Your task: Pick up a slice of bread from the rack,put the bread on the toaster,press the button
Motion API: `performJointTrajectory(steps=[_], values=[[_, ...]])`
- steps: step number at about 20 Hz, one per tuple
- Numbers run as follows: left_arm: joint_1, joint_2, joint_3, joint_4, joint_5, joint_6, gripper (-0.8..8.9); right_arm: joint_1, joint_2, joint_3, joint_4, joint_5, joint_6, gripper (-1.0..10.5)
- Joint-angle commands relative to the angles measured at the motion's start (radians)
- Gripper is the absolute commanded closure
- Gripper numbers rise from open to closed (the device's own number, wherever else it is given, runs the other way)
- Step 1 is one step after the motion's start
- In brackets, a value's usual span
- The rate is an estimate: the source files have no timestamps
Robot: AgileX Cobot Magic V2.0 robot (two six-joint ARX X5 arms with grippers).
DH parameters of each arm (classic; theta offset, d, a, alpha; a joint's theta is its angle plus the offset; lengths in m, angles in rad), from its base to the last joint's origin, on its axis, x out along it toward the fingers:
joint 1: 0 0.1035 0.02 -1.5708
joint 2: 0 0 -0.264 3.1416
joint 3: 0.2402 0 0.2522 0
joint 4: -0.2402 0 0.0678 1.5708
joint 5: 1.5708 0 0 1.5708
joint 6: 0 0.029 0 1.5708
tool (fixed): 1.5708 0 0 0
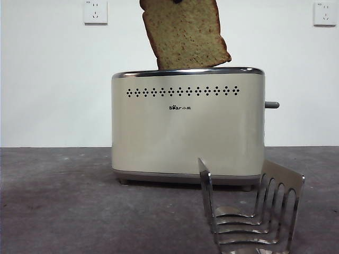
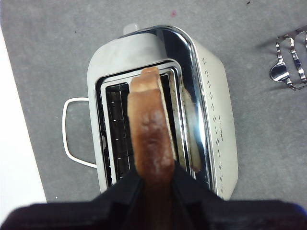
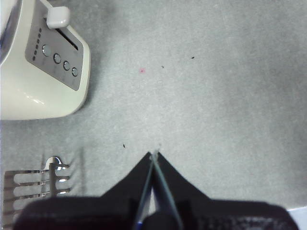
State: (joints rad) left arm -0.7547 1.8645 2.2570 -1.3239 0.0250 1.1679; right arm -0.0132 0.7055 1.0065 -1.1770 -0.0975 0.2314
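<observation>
The slice of bread (image 1: 183, 32) hangs tilted just above the cream toaster (image 1: 188, 127), its lower edge at the chrome rim. In the left wrist view my left gripper (image 2: 154, 179) is shut on the slice of bread (image 2: 149, 129), held edge-on over the toaster's open slots (image 2: 117, 129). The steel rack (image 1: 254, 211) stands empty in front of the toaster at the right; it also shows in the left wrist view (image 2: 290, 62). My right gripper (image 3: 153, 155) is shut and empty above bare table, beside the rack (image 3: 36, 184) and the toaster's end with its lever (image 3: 58, 17).
The toaster's lever (image 1: 271, 105) sticks out of its right end. A white power cord (image 2: 72, 129) loops on the table behind the toaster. A white wall with two sockets (image 1: 95, 11) stands behind. The table is grey.
</observation>
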Motion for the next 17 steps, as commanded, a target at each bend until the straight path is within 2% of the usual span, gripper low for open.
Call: performJointTrajectory(steps=[1, 17], values=[[0.001, 0.002, 0.002, 0.003, 0.0, 0.019, 8.27, 0.001, -0.001, 0.005, 0.02, 0.0, -0.023, 9.5], [0.032, 0.066, 0.002, 0.003, -0.017, 0.048, 8.27, 0.001, 0.0, 0.005, 0.077, 0.0, -0.028, 9.5]])
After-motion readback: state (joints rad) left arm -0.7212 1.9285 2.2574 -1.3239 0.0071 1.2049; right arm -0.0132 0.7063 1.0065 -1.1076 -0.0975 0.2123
